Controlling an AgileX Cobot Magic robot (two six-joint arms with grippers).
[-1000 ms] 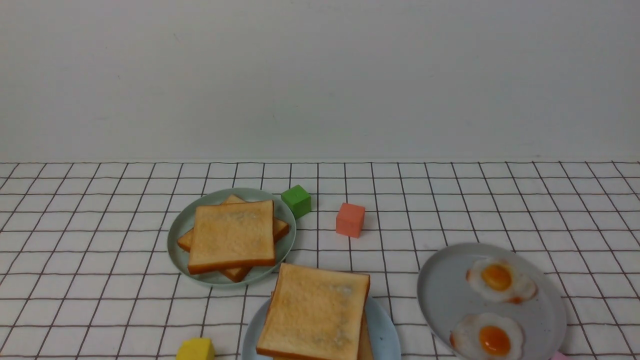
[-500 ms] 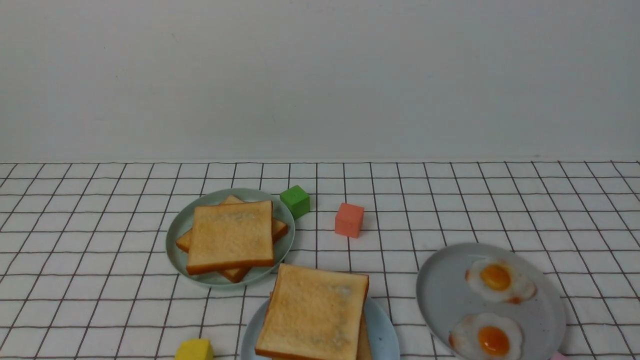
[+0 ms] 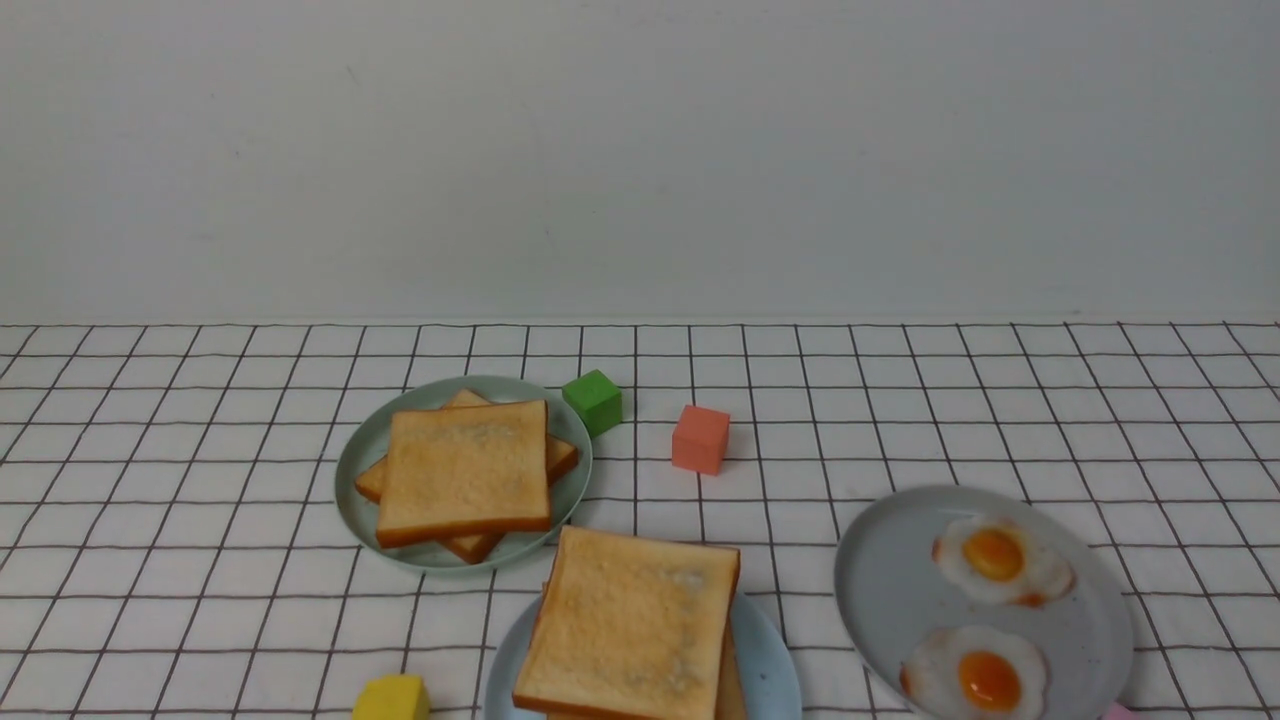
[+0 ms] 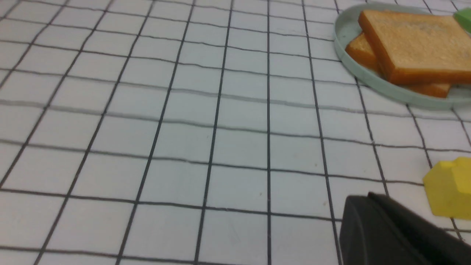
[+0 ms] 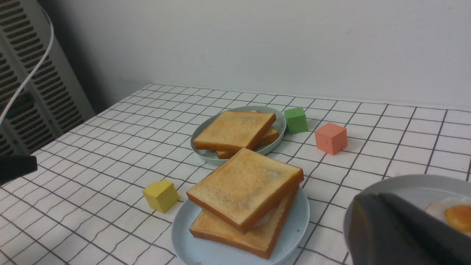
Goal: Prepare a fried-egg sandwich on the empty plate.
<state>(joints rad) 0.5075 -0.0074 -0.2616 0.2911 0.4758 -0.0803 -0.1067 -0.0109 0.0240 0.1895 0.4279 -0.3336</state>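
The fried-egg sandwich [image 3: 630, 630] lies on the pale blue plate [image 3: 772, 672] at the front middle: two toast slices stacked a little askew. The right wrist view shows the sandwich [image 5: 244, 187] on that plate [image 5: 296, 224], with a strip of egg white [image 5: 266, 219] between the slices. Neither gripper appears in the front view. My left gripper [image 4: 362, 198] is shut and empty, low over the checked cloth beside a yellow cube [image 4: 449, 186]. My right gripper [image 5: 371, 198] is shut and empty, above the near rim of the grey plate [image 5: 404, 184].
A pale green plate [image 3: 352, 470] at the left holds two more toast slices [image 3: 465, 470]. The grey plate [image 3: 880, 590] at the right carries two fried eggs [image 3: 1000, 560] [image 3: 975, 680]. A green cube [image 3: 593, 400], a salmon cube [image 3: 700, 438] and the yellow cube [image 3: 390, 698] stand on the cloth.
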